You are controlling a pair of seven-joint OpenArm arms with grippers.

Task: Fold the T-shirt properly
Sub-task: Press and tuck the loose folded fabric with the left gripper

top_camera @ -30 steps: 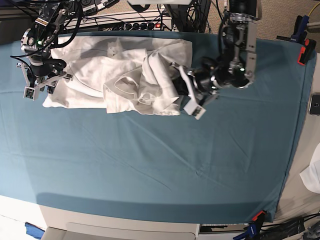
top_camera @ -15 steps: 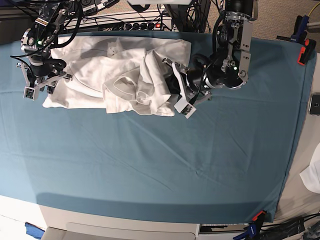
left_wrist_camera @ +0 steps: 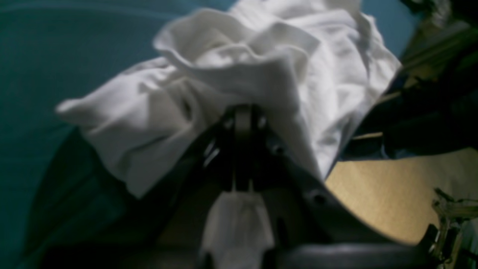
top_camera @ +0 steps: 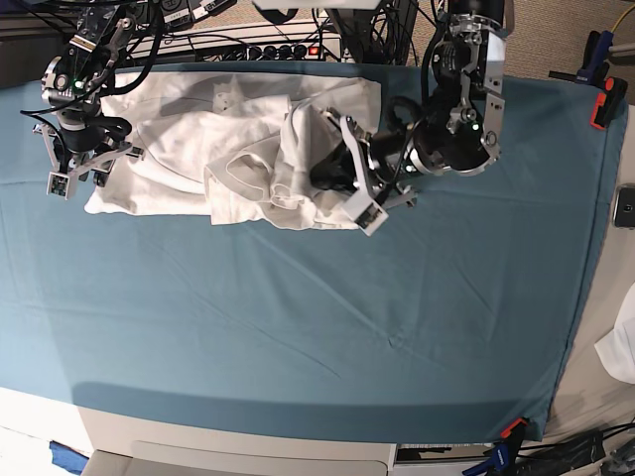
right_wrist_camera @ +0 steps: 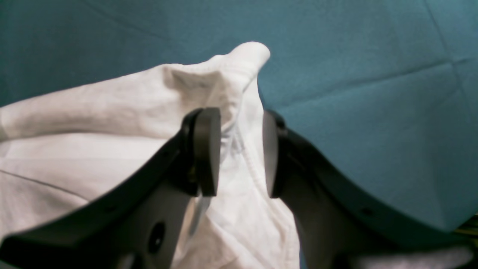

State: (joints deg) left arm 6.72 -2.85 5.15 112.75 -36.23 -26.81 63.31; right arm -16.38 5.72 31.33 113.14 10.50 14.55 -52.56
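At the cloth's far left, your right gripper [right_wrist_camera: 235,157] straddles the shirt [top_camera: 218,129] hem with jaws apart, so close squarely before lifting, while the left gripper [top_camera: 342,178], shut on bunched fabric, should pull gently.

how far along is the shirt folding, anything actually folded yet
Nothing looks neatly folded: the large white cotton T-shirt lies bunched and creased on the teal table cloth. In hand: the left gripper is shut on a fabric fold, and the right gripper straddles a hem corner, jaws apart. Flattening and every fold remain.
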